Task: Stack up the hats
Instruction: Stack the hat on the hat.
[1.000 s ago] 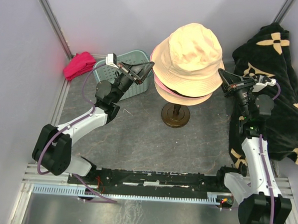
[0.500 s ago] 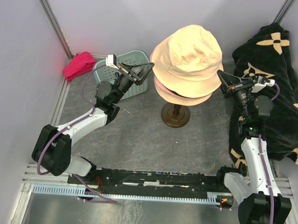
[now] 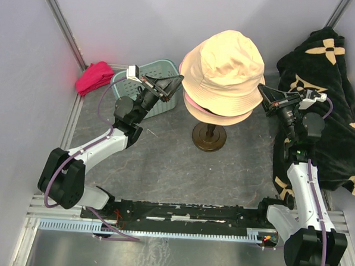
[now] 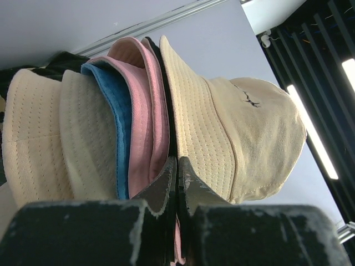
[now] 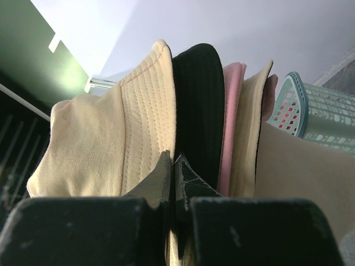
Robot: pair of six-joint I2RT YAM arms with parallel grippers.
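Left gripper [image 3: 180,78] and right gripper [image 3: 261,88] sit clenched at the brim of the cream hat [image 3: 226,64] (gripping it? unclear); we're seating it, next tugging down evenly.

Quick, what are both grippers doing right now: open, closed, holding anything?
Left gripper: closed, tips at the brim of the top cream hat; grip cannot be told.
Right gripper: closed, tips at the same brim; grip cannot be told.

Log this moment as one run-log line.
cream fabric bucket hat: topmost on dark round-based stand | left end effector: shut, tip at its brim | right end effector: shut, tip at opposite brim
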